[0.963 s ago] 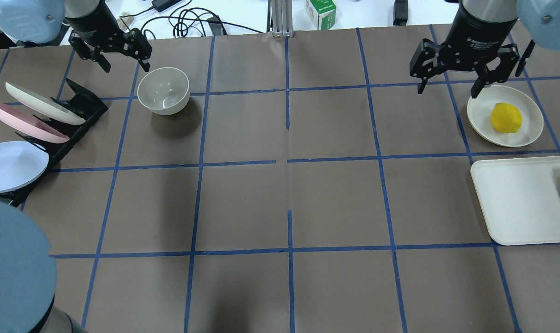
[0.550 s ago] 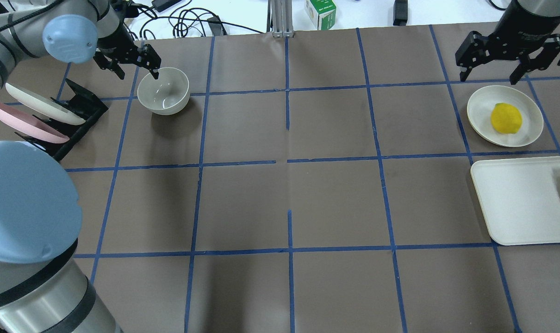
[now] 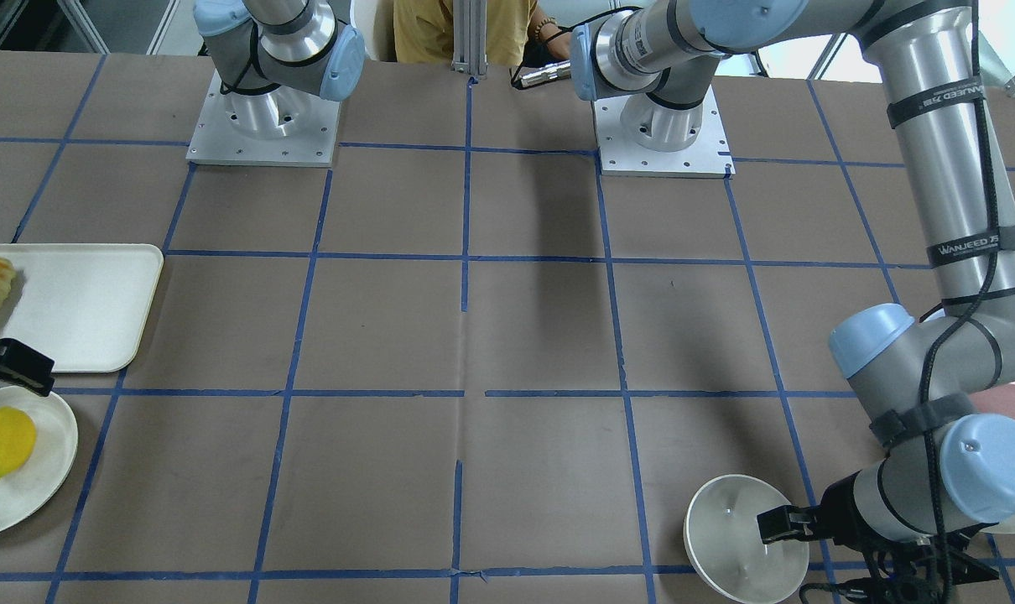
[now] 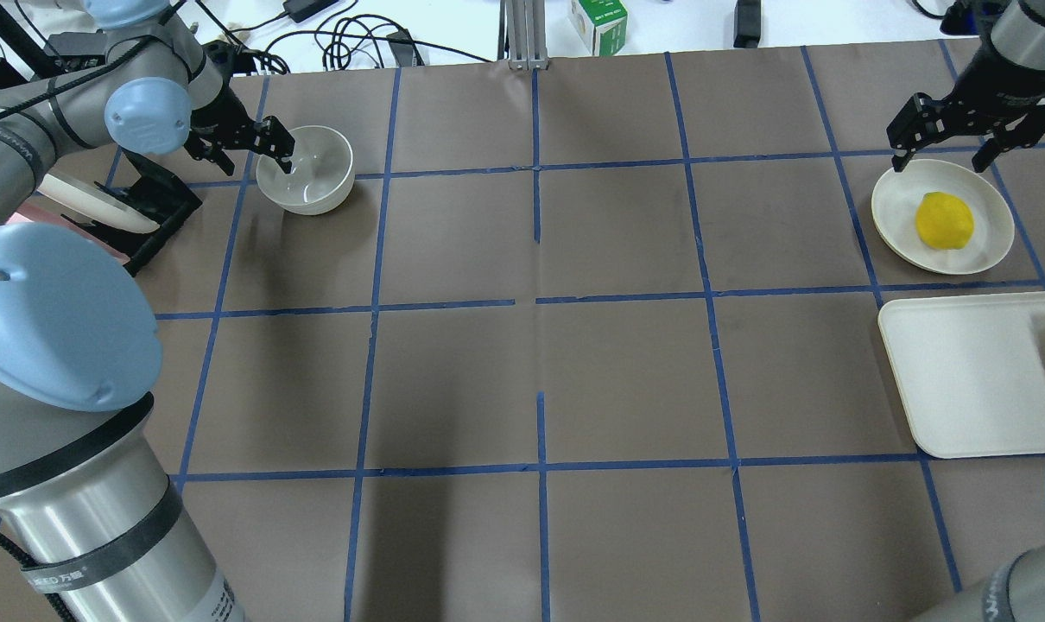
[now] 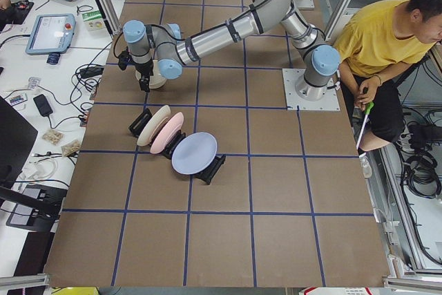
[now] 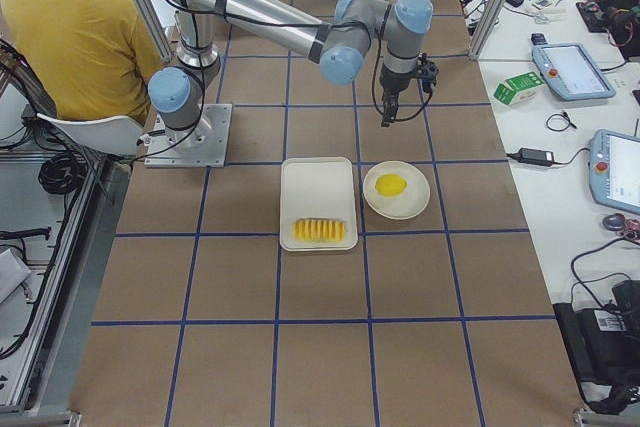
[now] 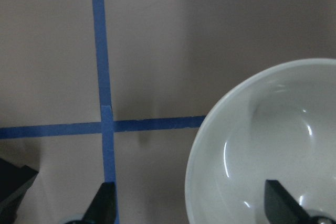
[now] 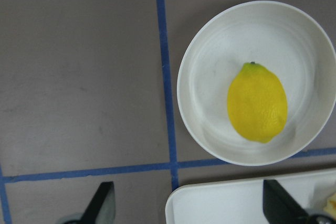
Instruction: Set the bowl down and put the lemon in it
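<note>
The left gripper (image 4: 248, 158) is spread wide astride the left rim of the off-white bowl (image 4: 315, 173): one finger (image 7: 278, 203) is inside the bowl and the other is over the table (image 4: 531, 380) outside it. The bowl sits upright beside the plate rack (image 4: 155, 203). The right gripper (image 4: 939, 160), also spread open and empty, hovers over the far edge of the cream plate (image 4: 993, 246), where the lemon (image 4: 944, 220) lies apart from both fingers

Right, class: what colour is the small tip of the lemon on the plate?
Dark greenish; the lemon itself is bright yellow. The right wrist-mounted view shows it best.
</note>
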### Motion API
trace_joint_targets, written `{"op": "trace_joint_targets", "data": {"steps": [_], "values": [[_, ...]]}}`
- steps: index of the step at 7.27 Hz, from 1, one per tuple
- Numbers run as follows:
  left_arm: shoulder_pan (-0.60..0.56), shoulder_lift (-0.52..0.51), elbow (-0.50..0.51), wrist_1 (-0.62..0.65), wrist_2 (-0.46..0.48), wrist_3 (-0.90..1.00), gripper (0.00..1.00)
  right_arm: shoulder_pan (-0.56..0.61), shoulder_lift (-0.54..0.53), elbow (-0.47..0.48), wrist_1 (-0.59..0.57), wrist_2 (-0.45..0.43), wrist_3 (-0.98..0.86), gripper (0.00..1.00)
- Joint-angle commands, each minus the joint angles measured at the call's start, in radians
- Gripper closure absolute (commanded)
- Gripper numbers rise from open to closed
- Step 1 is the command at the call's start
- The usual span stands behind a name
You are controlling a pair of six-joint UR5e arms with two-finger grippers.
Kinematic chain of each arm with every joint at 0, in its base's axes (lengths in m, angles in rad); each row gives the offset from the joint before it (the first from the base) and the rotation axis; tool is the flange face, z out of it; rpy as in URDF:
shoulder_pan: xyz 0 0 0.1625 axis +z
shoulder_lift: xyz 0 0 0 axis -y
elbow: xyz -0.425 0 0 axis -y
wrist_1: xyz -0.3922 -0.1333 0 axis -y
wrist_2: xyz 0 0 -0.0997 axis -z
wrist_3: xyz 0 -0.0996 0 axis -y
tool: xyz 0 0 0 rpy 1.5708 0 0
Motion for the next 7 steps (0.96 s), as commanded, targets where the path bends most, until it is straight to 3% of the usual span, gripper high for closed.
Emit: {"op": "trace_joint_targets", "data": {"steps": [1, 2, 3, 4, 7], "values": [[0.001, -0.014, 0.001, 0.002, -0.051, -0.022, 0.28, -0.071, 0.111, 0.001, -0.151, 0.014, -0.152, 0.0], [0.001, -0.023, -0.001, 0.001, -0.053, -0.018, 0.49, -0.105, 0.145, 0.001, -0.193, 0.017, -0.213, 0.0], [0.003, -0.02, 0.001, -0.008, -0.047, -0.013, 0.79, -0.106, 0.159, 0.002, -0.187, 0.014, -0.236, 0.0], [0.003, -0.025, -0.001, -0.01, -0.047, -0.025, 0.96, -0.106, 0.178, 0.001, -0.192, 0.02, -0.277, 0.0], [0.001, -0.005, -0.001, -0.021, -0.042, -0.053, 1.0, -0.106, 0.222, 0.001, -0.249, 0.037, -0.311, 0.0]]}}
